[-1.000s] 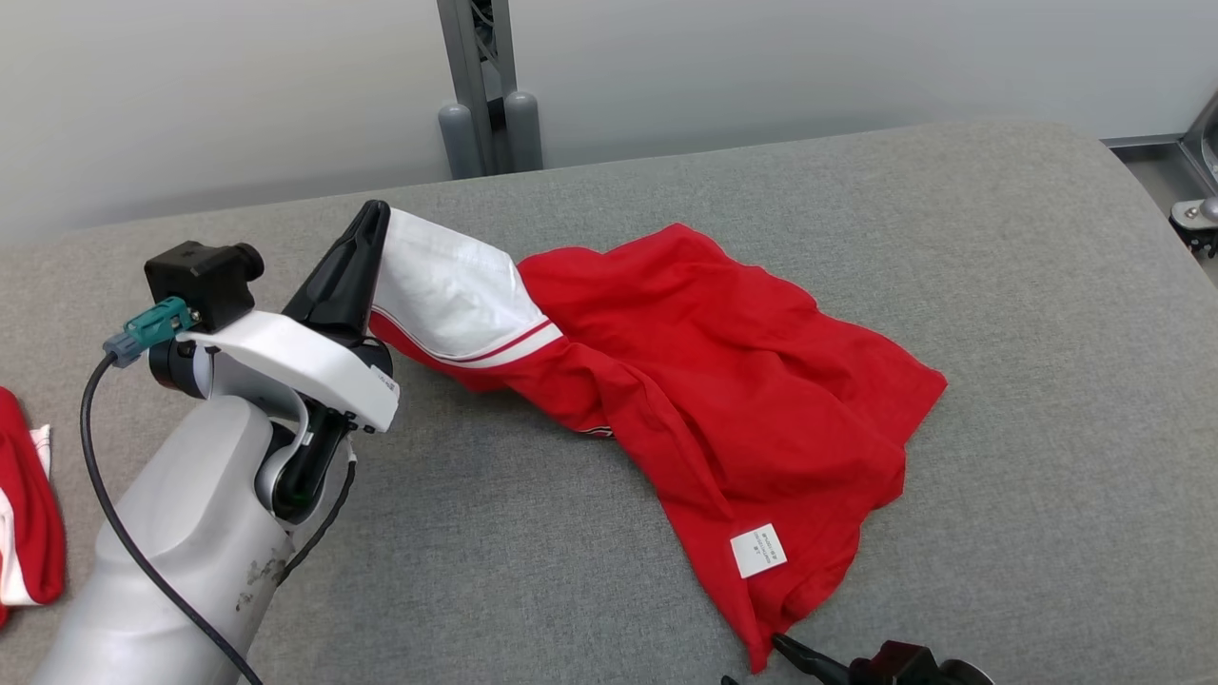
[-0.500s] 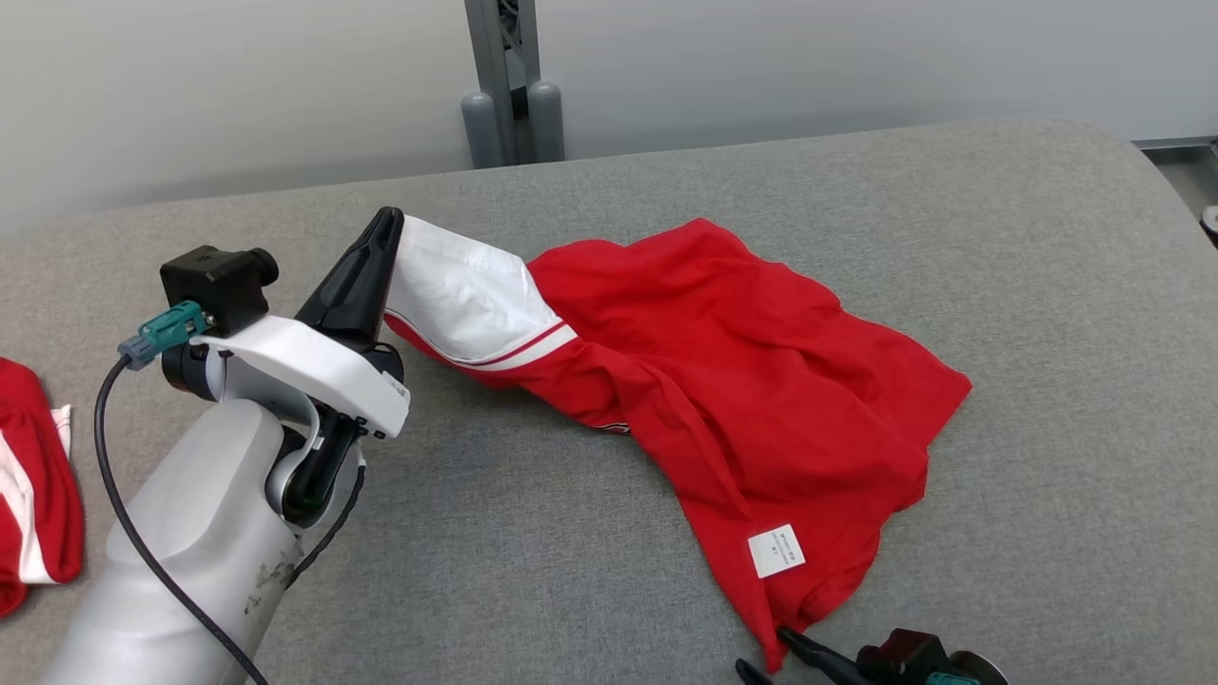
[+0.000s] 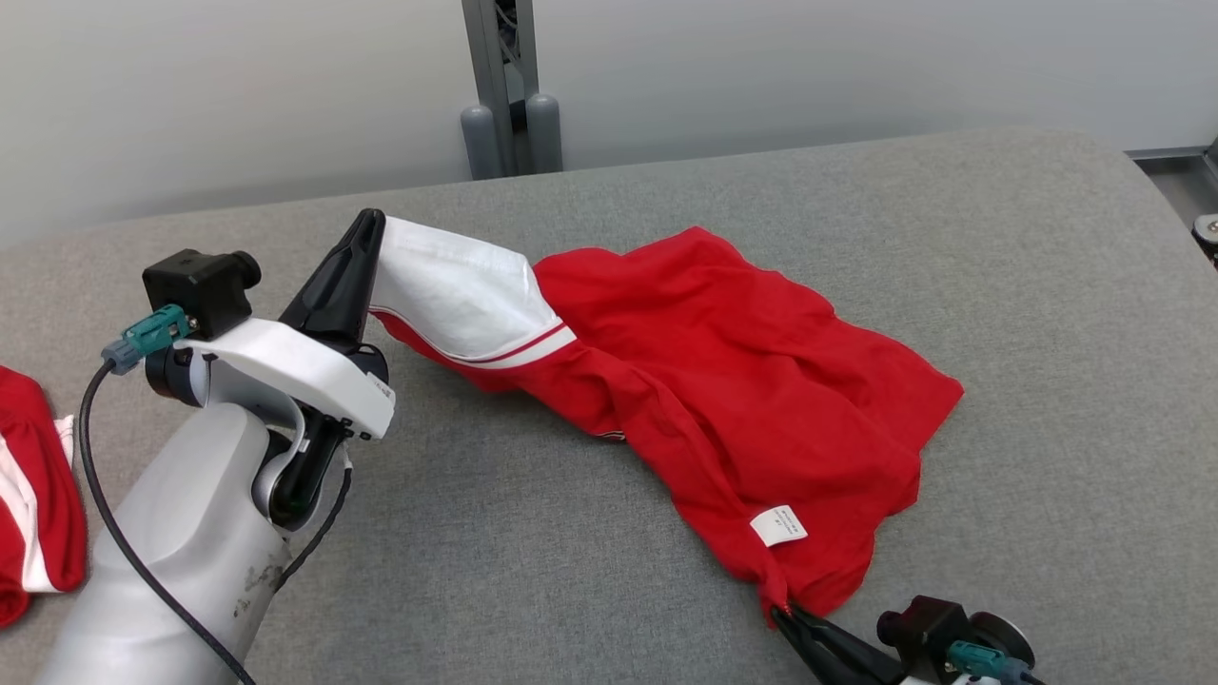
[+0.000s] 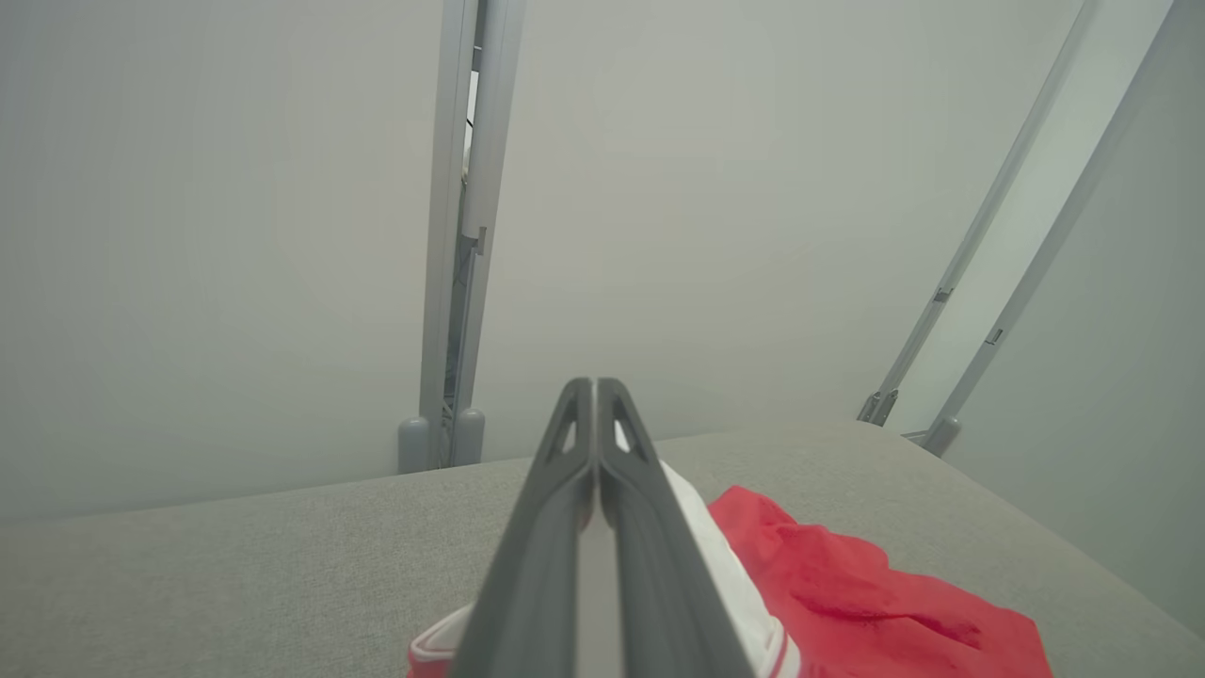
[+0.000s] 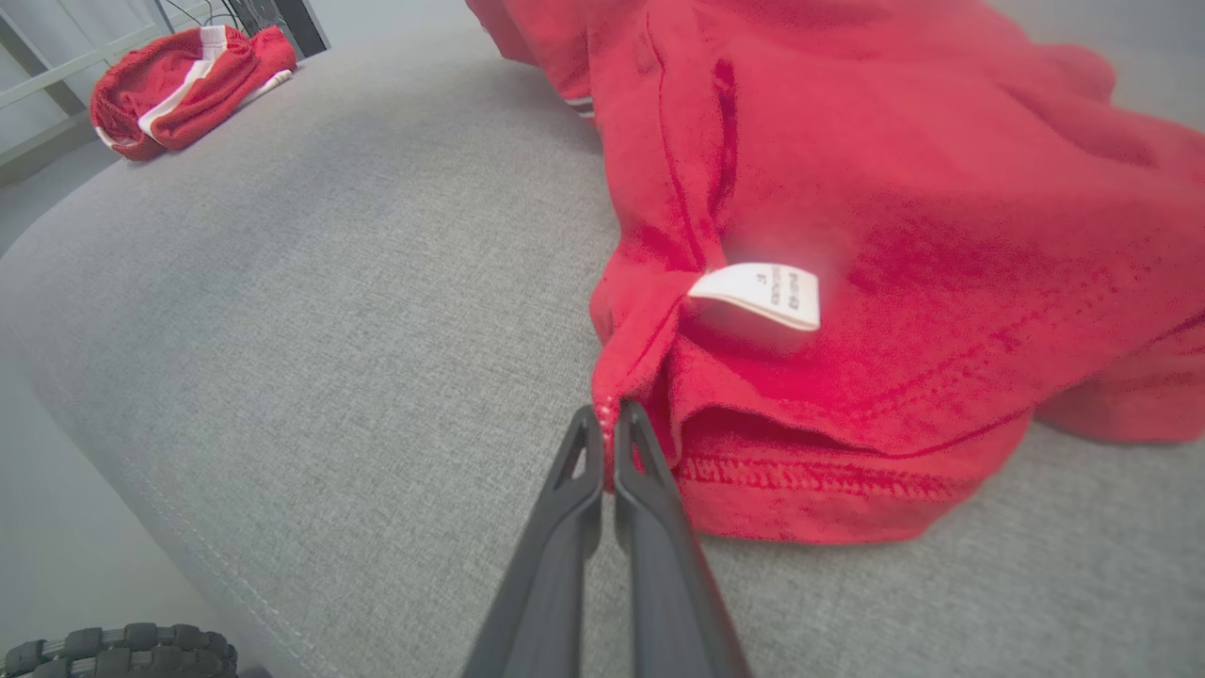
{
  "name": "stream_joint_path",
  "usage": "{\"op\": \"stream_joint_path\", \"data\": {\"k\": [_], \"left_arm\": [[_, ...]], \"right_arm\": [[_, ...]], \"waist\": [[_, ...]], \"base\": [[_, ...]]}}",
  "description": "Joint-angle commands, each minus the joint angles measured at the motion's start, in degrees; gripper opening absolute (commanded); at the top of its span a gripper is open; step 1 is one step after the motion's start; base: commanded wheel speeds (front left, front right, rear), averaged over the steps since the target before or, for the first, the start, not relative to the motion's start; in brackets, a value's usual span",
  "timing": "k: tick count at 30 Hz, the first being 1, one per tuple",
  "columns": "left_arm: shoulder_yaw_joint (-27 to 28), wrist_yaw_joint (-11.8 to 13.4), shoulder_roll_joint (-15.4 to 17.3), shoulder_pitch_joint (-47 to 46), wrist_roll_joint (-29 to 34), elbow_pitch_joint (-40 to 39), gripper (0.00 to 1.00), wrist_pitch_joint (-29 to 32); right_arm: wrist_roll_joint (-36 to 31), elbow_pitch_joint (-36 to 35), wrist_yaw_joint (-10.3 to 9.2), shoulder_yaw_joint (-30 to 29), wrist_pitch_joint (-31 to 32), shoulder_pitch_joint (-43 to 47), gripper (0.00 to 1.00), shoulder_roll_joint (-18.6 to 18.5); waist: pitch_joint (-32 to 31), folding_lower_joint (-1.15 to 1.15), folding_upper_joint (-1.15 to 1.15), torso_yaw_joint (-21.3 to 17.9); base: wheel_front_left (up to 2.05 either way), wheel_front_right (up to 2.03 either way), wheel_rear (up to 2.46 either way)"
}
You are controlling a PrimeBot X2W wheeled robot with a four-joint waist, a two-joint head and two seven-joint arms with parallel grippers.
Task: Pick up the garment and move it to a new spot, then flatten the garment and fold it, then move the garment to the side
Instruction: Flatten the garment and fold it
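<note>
A red garment with a white sleeve lies rumpled across the grey cushioned surface. My left gripper is shut on the white sleeve's end and holds it lifted at the left; the same gripper points toward the wall, with the garment below it. My right gripper is shut on the garment's near hem corner, close to a white care label. In the right wrist view that gripper pinches the red corner of the garment beside the label.
A second red and white garment is bunched at the surface's left edge, also seen as a small red heap. A grey metal post stands behind the surface. The surface's front edge curves down close to my right gripper.
My right gripper has moved slightly further into the head view and shut on the hem corner, which now bunches toward it. The left gripper still holds the sleeve. The camera has shifted slightly.
</note>
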Motion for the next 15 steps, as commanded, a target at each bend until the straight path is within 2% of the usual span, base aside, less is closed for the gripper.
{"op": "stream_joint_path", "data": {"k": [1, 10, 15], "left_arm": [[0.7, 0.0, 0.0, 1.1, 0.5, 0.1, 0.0, -0.2], [5.1, 0.0, -1.9, 5.0, -1.0, -1.8, 0.0, -0.2], [6.6, 0.0, -1.6, 5.2, -0.6, -2.7, 0.0, -0.2]], "right_arm": [[-1.6, -1.0, -0.02, -0.8, -0.1, -0.4, 0.0, -1.3], [-4.1, -6.5, -0.02, -5.7, -0.1, -3.1, 0.0, -8.4], [-3.3, -8.8, -0.02, -6.5, -0.1, -7.4, 0.0, -12.2]], "waist": [[-1.5, 0.0, 0.0, -0.4], [-6.6, 0.0, 0.0, -0.4], [-7.5, 0.0, 0.0, -0.3]], "base": [[0.0, 0.0, 0.0], [0.0, 0.0, 0.0], [0.0, 0.0, 0.0]]}}
